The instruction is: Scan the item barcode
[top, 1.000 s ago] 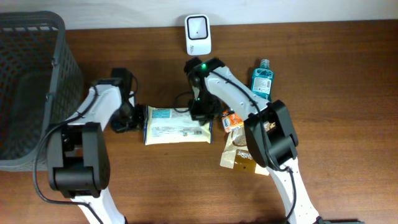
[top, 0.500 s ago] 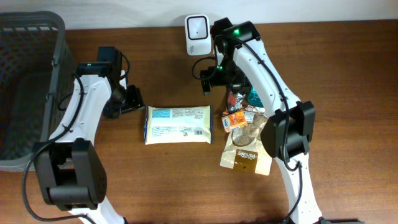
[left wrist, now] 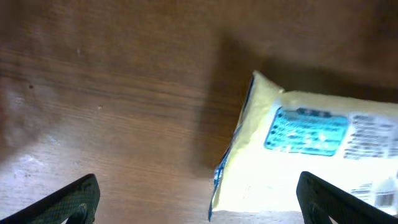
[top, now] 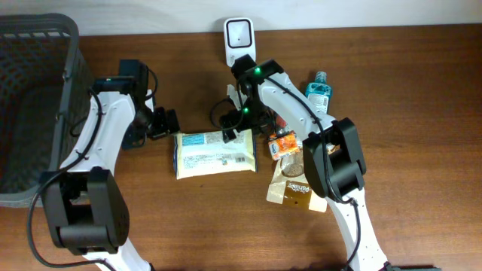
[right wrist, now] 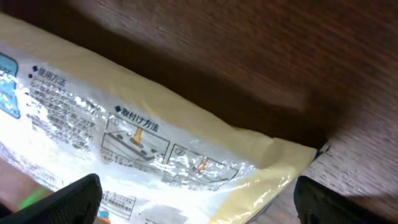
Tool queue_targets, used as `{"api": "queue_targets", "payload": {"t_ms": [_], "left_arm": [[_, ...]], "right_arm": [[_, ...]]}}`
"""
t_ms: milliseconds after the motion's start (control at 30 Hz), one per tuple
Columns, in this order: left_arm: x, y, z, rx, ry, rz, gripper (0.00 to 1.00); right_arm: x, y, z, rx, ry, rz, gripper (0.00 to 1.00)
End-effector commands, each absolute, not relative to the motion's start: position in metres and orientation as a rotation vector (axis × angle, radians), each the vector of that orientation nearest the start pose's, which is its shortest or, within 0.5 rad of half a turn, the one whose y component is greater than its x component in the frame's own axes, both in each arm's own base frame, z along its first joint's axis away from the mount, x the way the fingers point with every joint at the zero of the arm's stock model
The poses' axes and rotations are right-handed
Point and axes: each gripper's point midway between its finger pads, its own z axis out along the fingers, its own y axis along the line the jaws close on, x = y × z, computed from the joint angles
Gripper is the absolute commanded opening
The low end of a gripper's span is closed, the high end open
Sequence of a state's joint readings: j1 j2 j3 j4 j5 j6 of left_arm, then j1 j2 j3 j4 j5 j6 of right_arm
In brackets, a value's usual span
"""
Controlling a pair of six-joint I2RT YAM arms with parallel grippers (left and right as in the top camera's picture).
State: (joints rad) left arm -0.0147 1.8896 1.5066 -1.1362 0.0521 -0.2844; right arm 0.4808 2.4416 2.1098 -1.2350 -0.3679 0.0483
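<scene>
While both claws were pressed together at the packet's two short ends a second ago, each is now spread wide and holds nothing.

Findings, left to right:

1. Dark mesh plastic basket (top: 30, 98): at the far left edge of the brown wooden desk (top: 422, 150), not involved.
2. Left claw (top: 166, 123): jaws fully apart, just beside the packet's left end. It pulled back half a second ago and has since stayed back, raised above the desk. The left wrist view shows the packet edge ahead of the fingers, with no contact.
3. Flat pale-yellow plastic packet with a blue label (top: 215, 153): lies flat on the desk between the two claws, printed face up, in the same spot as before. It was released rather than lifted.
4. Right claw (top: 229, 129): jaws fully apart, low over the packet's upper right corner. It has come back from beside the scanner.
5. Small white upright scanner (top: 239, 41): at the back edge, well apart from the packet.
6. Orange snack wrapper (top: 284, 143), tan paper pouch (top: 297, 192) and blue bottle (top: 318, 92): at the right, untouched.

Assessment: the grip was let go, so the barcode is not yet presented. A fresh two-sided hold appears to be in preparation.
</scene>
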Motion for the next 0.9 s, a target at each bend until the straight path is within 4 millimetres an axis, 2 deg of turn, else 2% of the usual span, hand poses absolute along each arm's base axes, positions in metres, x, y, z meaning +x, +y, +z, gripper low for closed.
{"api": "queue_targets", "payload": {"t_ms": [0,167,367,633,867], "left_arm": [[0.351,-0.015,0.072,-0.428,3.115,-0.094,0.99],[0.350,-0.015,0.072,-0.428,3.117,-0.094,0.99],[0.350,-0.015,0.072,-0.428,3.116,-0.093,0.99],[0.351,-0.015,0.072,-0.427,3.116,-0.093,0.99],[0.351,-0.015,0.072,-0.427,3.116,-0.093,0.99]], "right_arm": [[0.393,0.265,0.020,-0.696,3.116,0.502,0.99],[0.396,0.258,0.017,-0.694,3.119,0.432,0.98],[0.396,0.259,0.017,-0.689,3.118,0.431,0.99],[0.408,0.271,0.020,-0.691,3.049,0.504,0.98],[0.405,0.272,0.015,-0.696,3.053,0.507,0.99]]}}
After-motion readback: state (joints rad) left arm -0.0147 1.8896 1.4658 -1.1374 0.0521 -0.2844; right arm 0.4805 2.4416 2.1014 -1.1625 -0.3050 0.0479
